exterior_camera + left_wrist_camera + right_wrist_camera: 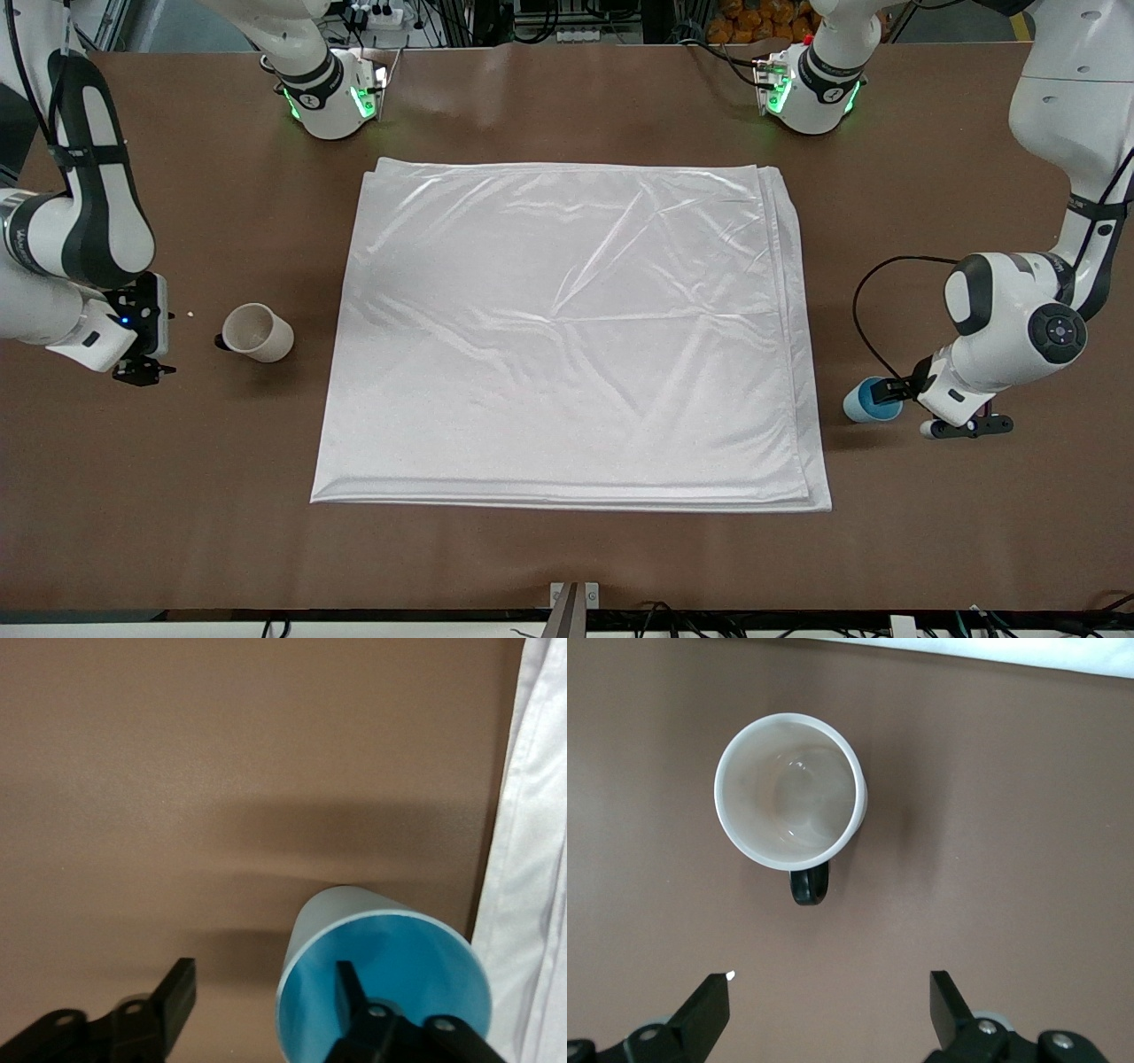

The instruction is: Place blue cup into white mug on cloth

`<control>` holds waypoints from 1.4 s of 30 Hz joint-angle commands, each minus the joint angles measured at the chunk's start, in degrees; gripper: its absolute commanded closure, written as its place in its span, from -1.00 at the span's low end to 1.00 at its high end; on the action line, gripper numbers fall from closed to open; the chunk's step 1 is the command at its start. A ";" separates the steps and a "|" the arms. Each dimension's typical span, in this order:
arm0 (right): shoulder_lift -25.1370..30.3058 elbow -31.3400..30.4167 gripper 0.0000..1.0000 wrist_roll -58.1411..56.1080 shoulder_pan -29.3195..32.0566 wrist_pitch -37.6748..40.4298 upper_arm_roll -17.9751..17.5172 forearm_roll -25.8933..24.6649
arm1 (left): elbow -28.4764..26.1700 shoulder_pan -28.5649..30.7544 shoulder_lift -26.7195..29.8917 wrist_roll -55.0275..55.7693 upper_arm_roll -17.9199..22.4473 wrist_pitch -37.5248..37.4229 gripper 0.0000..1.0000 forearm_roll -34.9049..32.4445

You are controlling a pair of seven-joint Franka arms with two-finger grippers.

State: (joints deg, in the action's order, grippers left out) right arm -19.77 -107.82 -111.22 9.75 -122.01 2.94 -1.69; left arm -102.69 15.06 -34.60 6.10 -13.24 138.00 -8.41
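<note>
The small light-blue tapered cup stands upright on the brown desk by the shiny white cloth, at the left arm's end, its wall between the left gripper's part-open fingers, one inside, while the right gripper waits wide open near the off-white mug.

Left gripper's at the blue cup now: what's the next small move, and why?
Probably finish closing the left gripper on the blue cup, then lift. One finger is inside the cup's rim and the other outside, so the wall sits between them. The cup stands off the cloth; the white mug waits under the open right gripper.
</note>
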 commanded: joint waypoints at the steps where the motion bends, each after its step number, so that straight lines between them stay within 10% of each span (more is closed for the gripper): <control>1: 0.25 -3.09 -1.00 -2.42 0.45 -3.41 -0.04 0.55 | -0.06 -0.03 -0.03 0.85 -0.30 0.78 0.25 -0.64; 8: 0.25 -8.45 -1.00 -3.30 0.80 -10.43 -0.13 0.64 | -0.06 -0.20 -0.03 0.76 -0.30 1.13 1.00 -0.64; 42: -3.61 -16.54 -1.00 -4.79 0.89 -26.52 -0.57 2.83 | 0.12 -0.91 6.64 -0.38 -3.73 -1.50 1.00 -1.61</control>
State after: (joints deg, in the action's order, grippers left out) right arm -23.99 -121.67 -114.03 9.99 -145.61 2.89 -0.24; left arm -101.81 14.14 -30.39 5.96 -15.98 138.15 -8.58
